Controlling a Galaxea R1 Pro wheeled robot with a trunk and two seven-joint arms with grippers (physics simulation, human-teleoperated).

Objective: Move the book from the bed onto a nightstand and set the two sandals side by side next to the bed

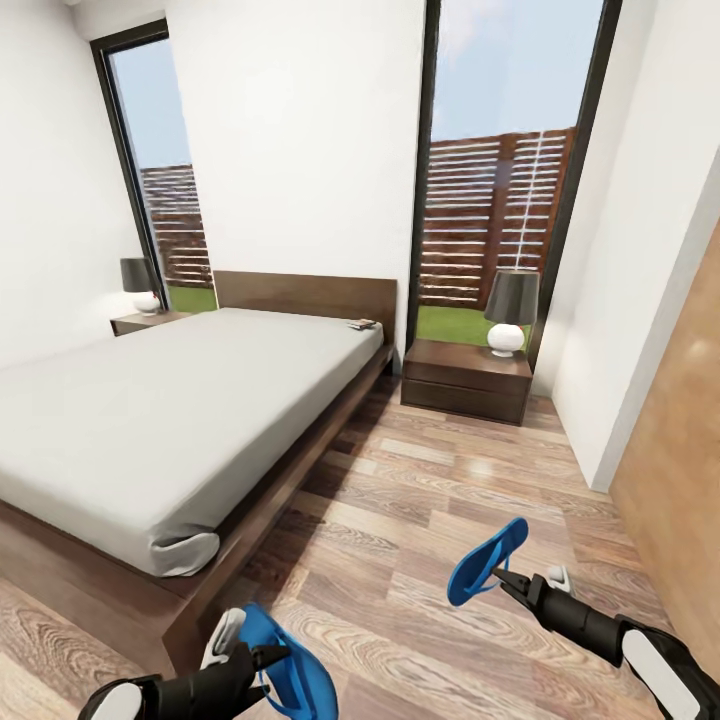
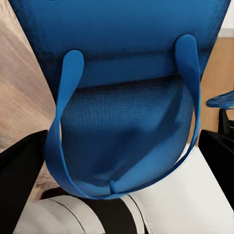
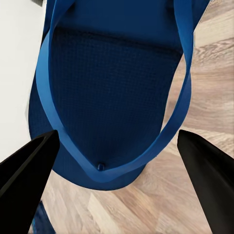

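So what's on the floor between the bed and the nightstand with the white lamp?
Nothing: in the head view a bare strip of wood-plank floor separates the bed from the nightstand. The book lies on the mattress corner nearby.

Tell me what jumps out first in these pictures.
Two bright blue flip-flops stand out, held off the wood-plank floor: the left flip-flop in the left tool, the right flip-flop in the right tool. Beyond them, a small book lies on the grey mattress, near the headboard.

Matt textured blue sandals [image 1: 487, 562]; glossy wood-plank floor [image 1: 440, 480]; dark wooden bed [image 1: 300, 292].
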